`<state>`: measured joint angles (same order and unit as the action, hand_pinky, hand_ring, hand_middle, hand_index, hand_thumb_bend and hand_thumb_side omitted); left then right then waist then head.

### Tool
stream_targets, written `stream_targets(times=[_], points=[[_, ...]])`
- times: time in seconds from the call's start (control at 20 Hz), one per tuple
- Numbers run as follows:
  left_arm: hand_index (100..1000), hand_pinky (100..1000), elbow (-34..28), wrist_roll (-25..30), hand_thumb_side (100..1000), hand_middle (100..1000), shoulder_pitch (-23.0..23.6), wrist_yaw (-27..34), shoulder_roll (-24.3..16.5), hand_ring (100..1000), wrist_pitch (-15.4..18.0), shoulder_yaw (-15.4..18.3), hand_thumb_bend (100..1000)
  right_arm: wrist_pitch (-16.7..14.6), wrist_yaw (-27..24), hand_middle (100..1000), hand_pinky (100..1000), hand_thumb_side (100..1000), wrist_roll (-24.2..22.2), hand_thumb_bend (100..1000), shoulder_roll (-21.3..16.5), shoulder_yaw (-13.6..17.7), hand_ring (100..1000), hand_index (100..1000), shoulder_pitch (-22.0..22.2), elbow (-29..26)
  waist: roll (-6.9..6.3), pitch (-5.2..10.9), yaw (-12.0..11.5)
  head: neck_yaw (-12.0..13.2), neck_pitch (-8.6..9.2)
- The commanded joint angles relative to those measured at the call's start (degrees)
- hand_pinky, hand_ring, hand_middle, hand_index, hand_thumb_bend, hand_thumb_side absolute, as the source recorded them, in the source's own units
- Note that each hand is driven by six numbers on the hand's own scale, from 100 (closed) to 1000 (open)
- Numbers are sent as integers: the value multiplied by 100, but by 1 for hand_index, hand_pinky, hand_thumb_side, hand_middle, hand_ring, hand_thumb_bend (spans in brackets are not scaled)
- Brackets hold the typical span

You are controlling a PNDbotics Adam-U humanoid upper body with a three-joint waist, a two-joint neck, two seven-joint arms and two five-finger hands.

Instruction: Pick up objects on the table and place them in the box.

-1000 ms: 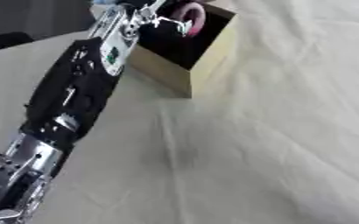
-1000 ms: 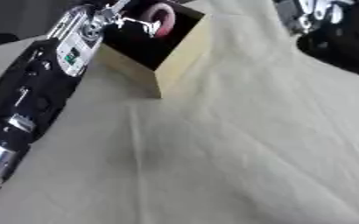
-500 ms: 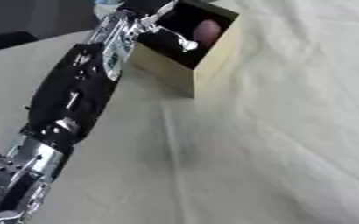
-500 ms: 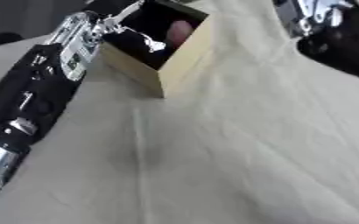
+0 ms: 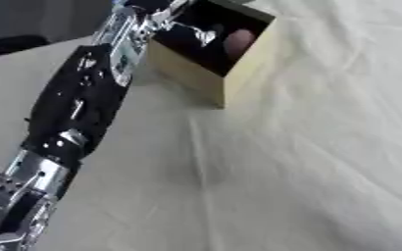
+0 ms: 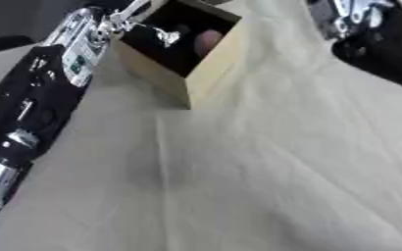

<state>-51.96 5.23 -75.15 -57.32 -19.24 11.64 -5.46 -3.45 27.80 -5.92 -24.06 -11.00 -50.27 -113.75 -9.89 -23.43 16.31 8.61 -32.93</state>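
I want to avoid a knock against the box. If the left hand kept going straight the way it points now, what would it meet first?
Probably the pinkish object lying inside the box. The left hand already reaches into the opening, pointing nearly level toward it; depth is unclear, so the dark inner wall might come first.

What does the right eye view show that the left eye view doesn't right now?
Only the right eye view shows part of the right arm, black and silver, at its upper right corner; its hand cannot be made out. Only the left eye view shows the left arm's silver joint at the lower left. Both show the left hand reaching into the open box, a pinkish object inside it, and the cream tablecloth.
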Motion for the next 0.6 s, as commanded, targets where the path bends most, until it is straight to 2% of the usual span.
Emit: stream_targets(times=[0.05, 0.2, 0.35, 0.4, 0.6], points=[[771, 656, -362, -229, 448, 719, -94, 280, -199, 767, -130, 109, 100, 32, -21, 745, 877, 864, 40, 100, -38, 73, 772, 879, -14, -84, 111, 236, -66, -54, -103], [754, 652, -766, -372, 447, 717, -32, 549, -291, 763, -231, 90, 100, 51, -3, 745, 878, 863, 65, 100, -41, 96, 773, 878, 65, -84, 164, 329, -197, -107, -190], [754, 652, -1078, -301, 447, 717, 34, 824, -361, 763, -382, 22, 100, 53, 9, 745, 878, 863, 75, 100, -46, 100, 773, 878, 88, -84, 174, 353, -234, -120, -213], [771, 658, -1151, -279, 492, 741, 59, 917, -395, 769, -413, 20, 100, 47, 8, 747, 880, 858, 79, 100, -35, 99, 776, 877, 80, -84, 189, 372, -253, -120, -222], [793, 672, -1653, -526, 566, 764, 518, 1272, -714, 781, -216, 185, 100, 68, 69, 748, 881, 855, 123, 100, -68, 165, 778, 877, 198, -84, 328, 543, -617, -286, -356]])
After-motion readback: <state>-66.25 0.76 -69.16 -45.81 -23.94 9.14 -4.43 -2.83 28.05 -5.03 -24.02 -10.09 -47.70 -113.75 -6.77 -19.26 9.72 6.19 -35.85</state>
